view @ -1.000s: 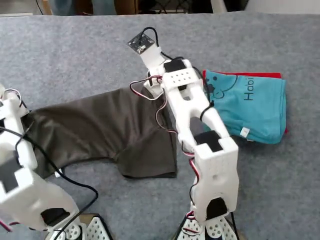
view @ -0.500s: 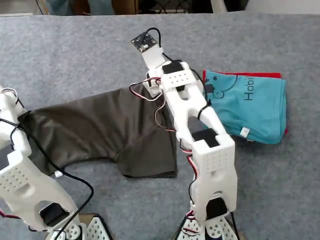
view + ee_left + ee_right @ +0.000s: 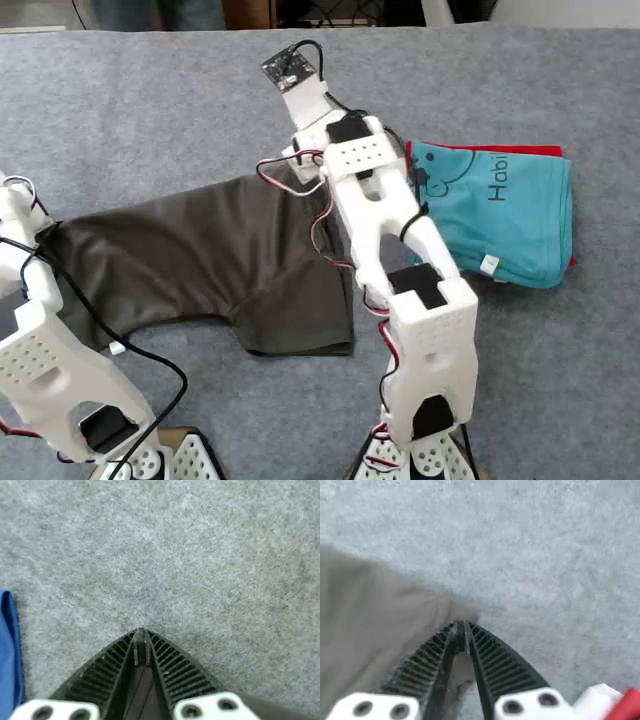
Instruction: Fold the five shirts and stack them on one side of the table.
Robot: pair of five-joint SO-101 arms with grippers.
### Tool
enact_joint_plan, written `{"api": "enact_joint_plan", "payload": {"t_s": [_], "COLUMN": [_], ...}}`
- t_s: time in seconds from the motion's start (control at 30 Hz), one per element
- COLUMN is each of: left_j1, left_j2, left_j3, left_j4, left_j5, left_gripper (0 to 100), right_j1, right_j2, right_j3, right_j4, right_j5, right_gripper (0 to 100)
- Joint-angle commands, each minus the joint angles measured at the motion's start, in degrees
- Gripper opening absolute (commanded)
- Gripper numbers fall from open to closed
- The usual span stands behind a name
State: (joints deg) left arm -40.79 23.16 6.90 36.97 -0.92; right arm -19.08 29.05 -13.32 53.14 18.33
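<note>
Left gripper (image 3: 140,632): jaws pinched together with a strip of dark cloth between them, at the left end of the dark shirt (image 3: 200,260), on the left side of the table; right gripper (image 3: 461,626): jaws likewise clamped on that shirt's far right corner, near mid-table. Dark shirt: spread flat on the grey table (image 3: 150,90), long axis left to right, one lobe pointing toward the arms' bases, open felt beyond its far edge. Folded teal shirt (image 3: 500,215) atop a red shirt (image 3: 540,151), just right of the right arm; blue cloth (image 3: 7,650) beside the left gripper.
</note>
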Motion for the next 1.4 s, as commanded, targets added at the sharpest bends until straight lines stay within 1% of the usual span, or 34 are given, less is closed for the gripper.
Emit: {"api": "enact_joint_plan", "payload": {"t_s": [0.0, 0.13, 0.27, 0.4, 0.57, 0.77, 0.87, 0.93, 1.2, 1.37], "left_j1": [-0.22, -0.22, -0.13, 0.13, 0.13, 0.13, 0.13, 0.13, -0.40, -0.48], "left_j2": [-0.70, -0.70, -1.05, -0.88, -0.62, -0.35, 2.46, 4.66, 15.30, 18.64], "left_j3": [-2.86, -2.86, -2.86, -6.20, -9.80, -9.45, -10.24, -12.53, -28.62, -33.80], "left_j4": [0.35, 0.35, 0.70, 6.07, 11.08, 10.90, 10.99, 11.96, 22.77, 25.67], "left_j5": [0.53, 0.53, 0.53, 0.53, 0.53, 0.53, 0.53, 0.53, 0.53, 0.53], "left_gripper": [3, 3, 3, 3, 3, 3, 3, 3, 3, 3], "right_j1": [-1.93, -1.93, -2.02, -1.14, 1.49, 2.99, 3.25, 3.34, 5.19, 5.19], "right_j2": [-3.03, 0.40, 3.38, 8.66, 16.84, 25.27, 28.09, 29.58, 33.98, 35.47], "right_j3": [-0.22, -0.31, -2.59, -6.37, -18.15, -34.42, -40.57, -43.82, -53.67, -57.19], "right_j4": [-0.44, -2.73, -2.29, -1.14, 7.38, 18.02, 22.24, 24.53, 31.03, 32.53], "right_j5": [-0.26, -0.26, -0.35, -0.35, -0.62, -0.70, -0.70, -0.70, -0.70, -0.70], "right_gripper": [1.5, 1.5, 1.5, 1.5, 1.5, 1.5, 1.5, 1.5, 1.4, 1.4]}}
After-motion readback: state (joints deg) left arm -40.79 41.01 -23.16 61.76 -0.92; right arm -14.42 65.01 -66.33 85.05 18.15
